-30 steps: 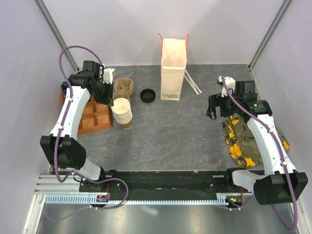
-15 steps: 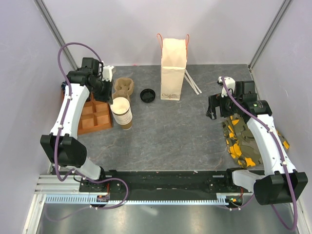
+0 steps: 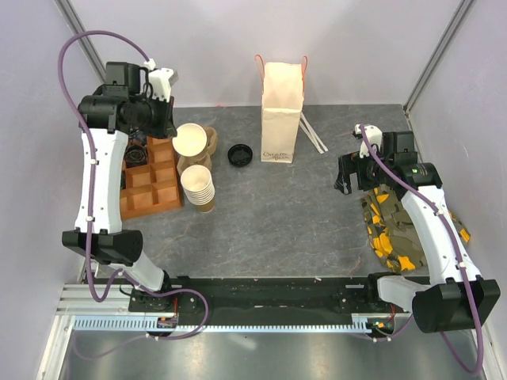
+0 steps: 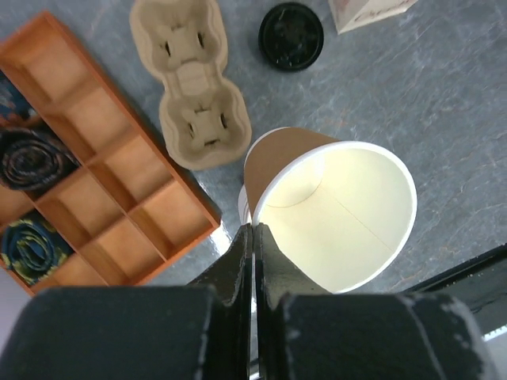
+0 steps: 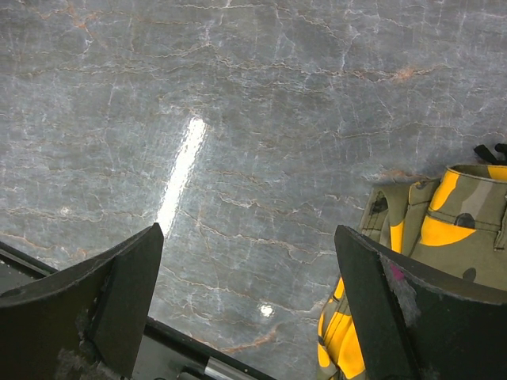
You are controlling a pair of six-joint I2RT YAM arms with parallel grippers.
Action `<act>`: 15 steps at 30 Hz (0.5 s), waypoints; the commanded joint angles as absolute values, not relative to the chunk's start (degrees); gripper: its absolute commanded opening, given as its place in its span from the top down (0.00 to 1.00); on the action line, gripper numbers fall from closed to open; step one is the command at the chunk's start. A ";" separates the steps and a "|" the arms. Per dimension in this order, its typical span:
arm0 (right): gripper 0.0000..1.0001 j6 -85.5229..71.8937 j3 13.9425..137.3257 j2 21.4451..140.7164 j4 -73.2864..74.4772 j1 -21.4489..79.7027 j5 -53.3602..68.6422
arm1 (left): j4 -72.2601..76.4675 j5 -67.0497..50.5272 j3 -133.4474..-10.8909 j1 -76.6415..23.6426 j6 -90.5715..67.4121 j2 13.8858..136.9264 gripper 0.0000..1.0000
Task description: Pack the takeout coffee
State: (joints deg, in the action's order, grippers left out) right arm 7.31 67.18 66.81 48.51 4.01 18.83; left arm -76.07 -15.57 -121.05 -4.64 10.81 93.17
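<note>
The takeout coffee, a cup with its lid on, is out of view. My left gripper (image 3: 170, 129) (image 4: 253, 229) is shut on the rim of a single lidless paper cup (image 3: 190, 139) (image 4: 333, 214). It holds the cup tilted in the air above the stack of cups (image 3: 198, 188). A loose black lid (image 3: 239, 154) (image 4: 291, 36) lies on the table to the right. The paper bag (image 3: 281, 111) stands upright at the back. At the right side, my right gripper (image 3: 348, 172) (image 5: 247, 231) hangs open and empty over bare table.
A pulp cup carrier (image 3: 207, 141) (image 4: 190, 95) lies beside an orange compartment tray (image 3: 150, 186) (image 4: 103, 182) at the left. White sticks (image 3: 311, 133) lie right of the bag. A camouflage pouch (image 3: 392, 226) (image 5: 444, 237) sits under the right arm.
My left gripper closed on the top cup's rim and rose up and left, lifting that cup off the stack. The right arm has not moved.
</note>
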 commanded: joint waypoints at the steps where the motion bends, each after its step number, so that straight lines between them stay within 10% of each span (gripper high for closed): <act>1: 0.02 7.21 68.55 66.09 47.29 3.96 20.74 | -84.90 -20.12 -127.35 -5.01 15.29 92.99 0.98; 15: 0.02 7.03 68.38 67.06 47.29 3.96 20.30 | -72.61 -19.08 -106.81 -30.99 14.33 89.73 0.98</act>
State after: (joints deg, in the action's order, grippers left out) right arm 7.27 67.20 66.83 48.51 4.01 19.90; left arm -75.83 -21.08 -114.48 -22.63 14.63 89.62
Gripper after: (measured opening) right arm 0.982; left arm 0.033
